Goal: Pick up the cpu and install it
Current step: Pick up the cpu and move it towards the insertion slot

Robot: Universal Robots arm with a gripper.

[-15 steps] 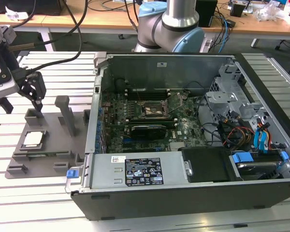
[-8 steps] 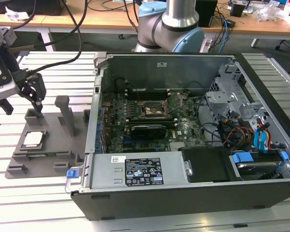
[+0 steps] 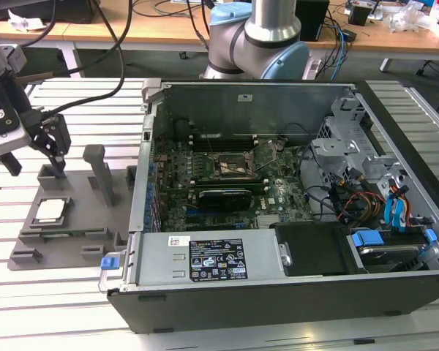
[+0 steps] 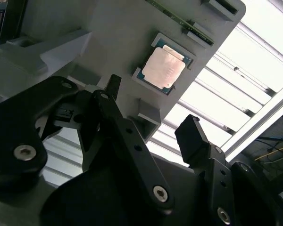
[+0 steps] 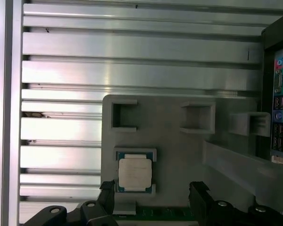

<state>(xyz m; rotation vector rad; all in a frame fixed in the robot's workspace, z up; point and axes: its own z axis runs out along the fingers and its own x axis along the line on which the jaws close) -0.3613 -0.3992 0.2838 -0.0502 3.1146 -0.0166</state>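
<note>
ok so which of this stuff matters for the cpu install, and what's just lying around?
Job:
- cpu, sitting in the grey holder tray
- gripper, open, over the tray
- cpu socket on the motherboard

Just there:
- power supply
- drive cables
- blue drive latch
- desk clutter behind

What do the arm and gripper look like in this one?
The arm is silver-grey tubing with pale blue joint caps. The gripper is black, with jointed link fingers held by silver screws. Black cables trail from the wrist.
</note>
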